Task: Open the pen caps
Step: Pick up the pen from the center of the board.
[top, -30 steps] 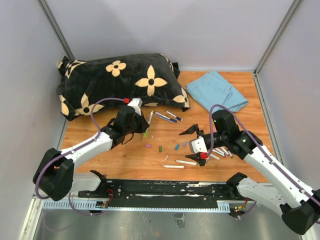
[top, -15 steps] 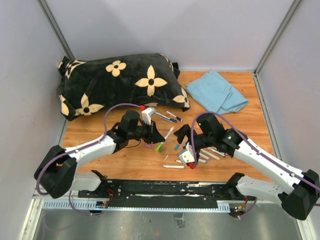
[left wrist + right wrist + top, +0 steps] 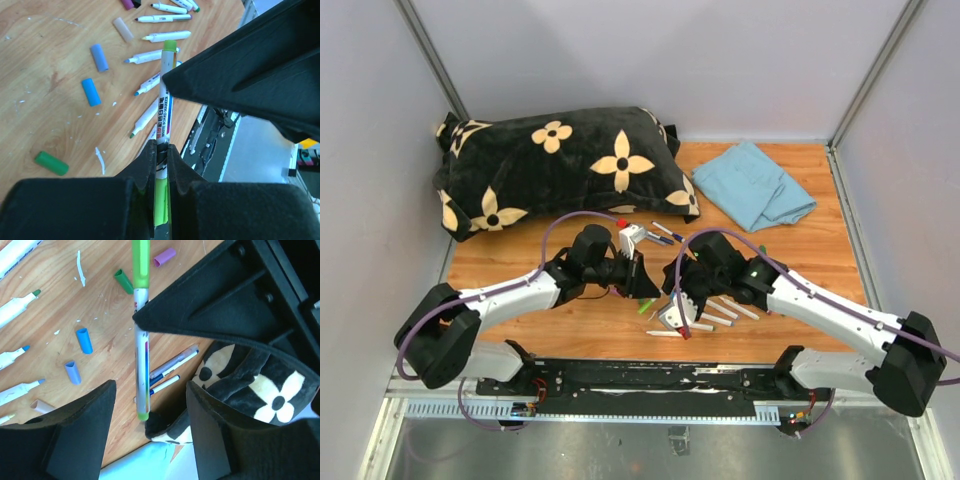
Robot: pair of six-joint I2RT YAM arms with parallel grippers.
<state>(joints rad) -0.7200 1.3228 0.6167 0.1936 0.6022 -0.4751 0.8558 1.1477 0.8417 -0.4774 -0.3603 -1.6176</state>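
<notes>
The light green cap (image 3: 141,262) sat on one end of a white pen (image 3: 162,115), and this pen was gripped by the left pincer (image 3: 160,150), whose two fingers were pressed together on the barrel. The capped end stuck out on the side of that pincer's palm. The bare barrel pointed forward, away from its tips.

The right pincer (image 3: 150,386) stood around the other end of the same pen. Its fingers were wide apart, one on each side of the barrel, and I could see a gap between each finger and the pen, so it was gripping nothing. The pen was lifted above the surface (image 3: 45,115).

Below the pen and beyond the tips of the right pincer, loose caps lay on the wood: a green cap (image 3: 123,281) and a purple cap (image 3: 164,256) close to the line of the pen, and a blue cap (image 3: 84,340) and a pale blue cap (image 3: 73,372) a little more to the side. Ahead of the left pincer, several uncapped pens (image 3: 167,36) lay side by side, with their coloured tips showing.

Farther out, beyond both pincers, a black pillow (image 3: 550,160) with cream flowers and a folded blue cloth (image 3: 755,185) lay at the far side of the surface.
</notes>
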